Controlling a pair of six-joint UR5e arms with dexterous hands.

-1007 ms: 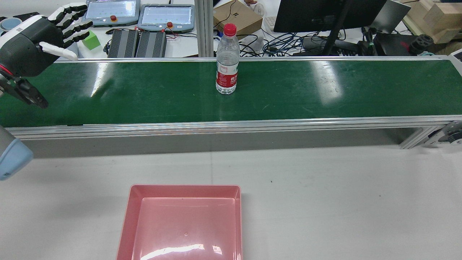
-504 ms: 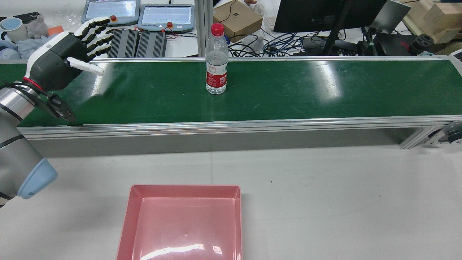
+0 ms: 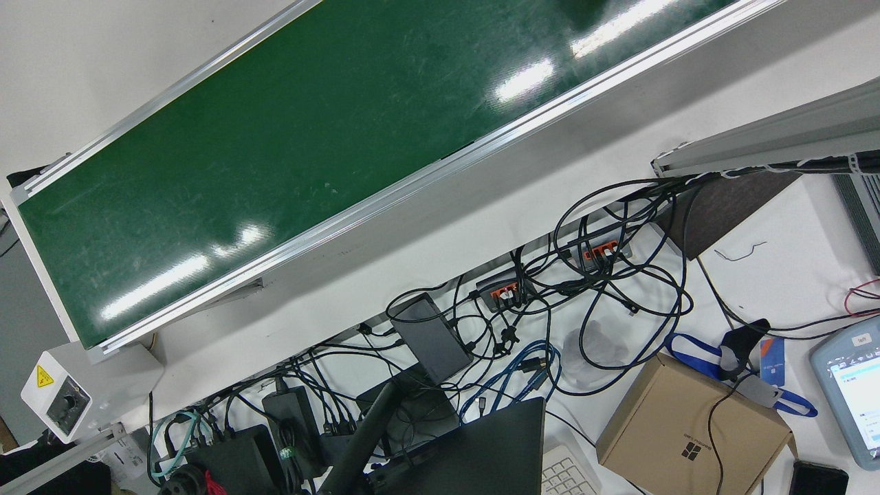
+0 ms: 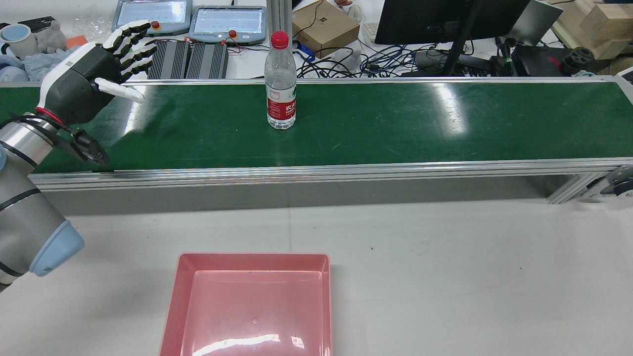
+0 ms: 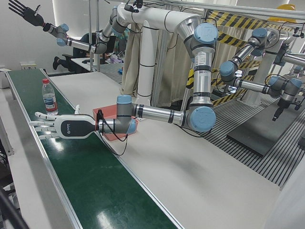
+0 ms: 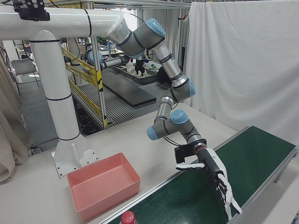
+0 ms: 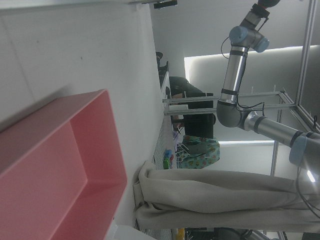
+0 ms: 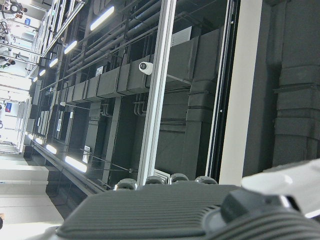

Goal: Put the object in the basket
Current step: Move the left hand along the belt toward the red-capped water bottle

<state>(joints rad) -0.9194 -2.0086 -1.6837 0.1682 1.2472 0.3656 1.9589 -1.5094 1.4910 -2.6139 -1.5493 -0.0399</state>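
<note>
A clear water bottle [image 4: 280, 81] with a red cap and red label stands upright on the green conveyor belt [image 4: 395, 123]. It also shows in the left-front view [image 5: 49, 97], and its cap shows in the right-front view [image 6: 127, 217]. My left hand [image 4: 94, 74] is open with fingers spread, hovering over the belt's left part, well left of the bottle and apart from it [image 5: 59, 127] [image 6: 215, 179]. The pink basket [image 4: 252, 306] sits empty on the white table nearer me [image 6: 103, 184] [image 7: 60, 165]. My right hand [image 5: 24, 12] is raised high with fingers spread, holding nothing.
The belt's aluminium rail [image 4: 316, 173] runs between belt and table. Behind the belt are teach pendants [image 4: 227, 22], a cardboard box [image 4: 324, 24], a monitor [image 4: 445, 20] and cables. The front view shows only belt [image 3: 275, 151] and desk clutter.
The bottle has travelled left along the belt. My left hand swung right and forward over the belt a second ago, then hardly moved.
</note>
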